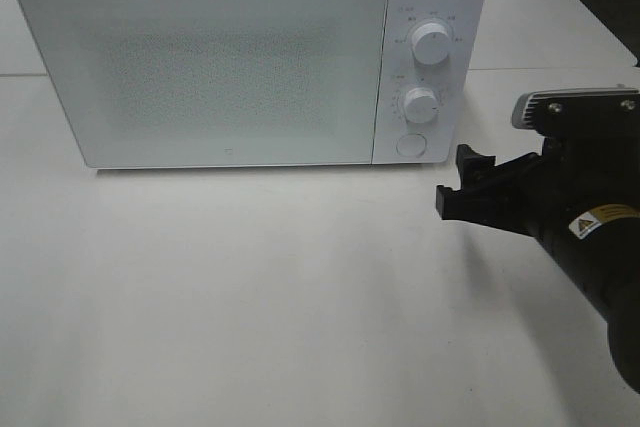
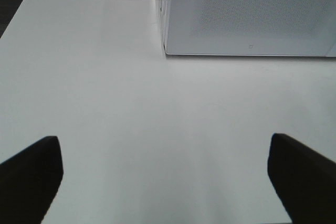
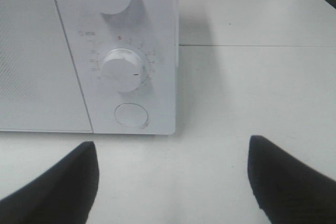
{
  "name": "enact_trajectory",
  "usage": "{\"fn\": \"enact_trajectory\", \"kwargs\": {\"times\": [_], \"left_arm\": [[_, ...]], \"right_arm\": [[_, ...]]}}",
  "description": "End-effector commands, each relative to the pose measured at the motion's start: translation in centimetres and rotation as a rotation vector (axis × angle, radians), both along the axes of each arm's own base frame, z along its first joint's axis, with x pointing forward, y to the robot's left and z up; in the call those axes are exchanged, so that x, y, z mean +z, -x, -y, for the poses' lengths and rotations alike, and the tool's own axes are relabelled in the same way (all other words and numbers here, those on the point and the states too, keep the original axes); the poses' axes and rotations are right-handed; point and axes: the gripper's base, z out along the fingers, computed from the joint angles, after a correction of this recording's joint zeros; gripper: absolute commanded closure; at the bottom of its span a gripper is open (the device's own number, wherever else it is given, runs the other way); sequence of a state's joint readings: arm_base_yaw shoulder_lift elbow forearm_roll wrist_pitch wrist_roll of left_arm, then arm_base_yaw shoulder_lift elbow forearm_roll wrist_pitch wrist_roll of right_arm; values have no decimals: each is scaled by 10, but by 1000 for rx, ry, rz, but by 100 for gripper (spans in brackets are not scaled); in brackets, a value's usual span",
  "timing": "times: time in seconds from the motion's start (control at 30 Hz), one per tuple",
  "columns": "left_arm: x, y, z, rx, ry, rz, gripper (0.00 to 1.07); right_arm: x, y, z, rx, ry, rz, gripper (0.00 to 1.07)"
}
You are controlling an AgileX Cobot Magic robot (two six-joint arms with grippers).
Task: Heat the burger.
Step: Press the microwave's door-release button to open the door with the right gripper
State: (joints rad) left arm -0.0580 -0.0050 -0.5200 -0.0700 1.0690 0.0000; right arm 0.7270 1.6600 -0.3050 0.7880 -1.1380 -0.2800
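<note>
The burger is out of view in all three views. A white microwave (image 1: 230, 67) stands at the back of the table with its door shut, and the frosted door hides its inside. My right gripper (image 1: 458, 182) hovers open just right of the microwave's front corner, with nothing between its fingers. In the right wrist view that gripper (image 3: 173, 182) faces the control panel, with the lower dial (image 3: 122, 70) and the round button (image 3: 131, 114) ahead of it. My left gripper (image 2: 165, 177) is open and empty over bare table, in front of the microwave's left front corner (image 2: 167, 51).
The control panel carries an upper dial (image 1: 431, 42), a lower dial (image 1: 421, 105) and a round button (image 1: 411, 145). The white table (image 1: 250, 307) stretches in front of the microwave. A seam between tabletops (image 3: 252, 45) runs to the right of it.
</note>
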Motion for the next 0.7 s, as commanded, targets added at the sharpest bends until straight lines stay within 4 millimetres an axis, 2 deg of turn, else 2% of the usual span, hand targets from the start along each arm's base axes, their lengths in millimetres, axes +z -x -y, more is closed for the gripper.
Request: {"fn": "enact_trajectory", "kwargs": {"times": [0.03, 0.17, 0.4, 0.57, 0.6, 0.63, 0.7], "left_arm": [[-1, 2, 0, 3, 2, 13, 8], [-1, 2, 0, 3, 2, 13, 8], [-1, 2, 0, 3, 2, 13, 8], [-1, 2, 0, 3, 2, 13, 8], [-1, 2, 0, 3, 2, 13, 8], [-1, 2, 0, 3, 2, 13, 8], [-1, 2, 0, 3, 2, 13, 8]], "right_arm": [[2, -2, -14, 15, 13, 25, 31], [-3, -5, -25, 41, 12, 13, 32], [-2, -4, -26, 26, -47, 12, 32], [-2, -4, -26, -20, -201, 3, 34], [-2, -4, -26, -49, -296, -2, 36], [-2, -4, -26, -49, -296, -2, 36], [-2, -4, -27, -99, -461, -12, 39]]}}
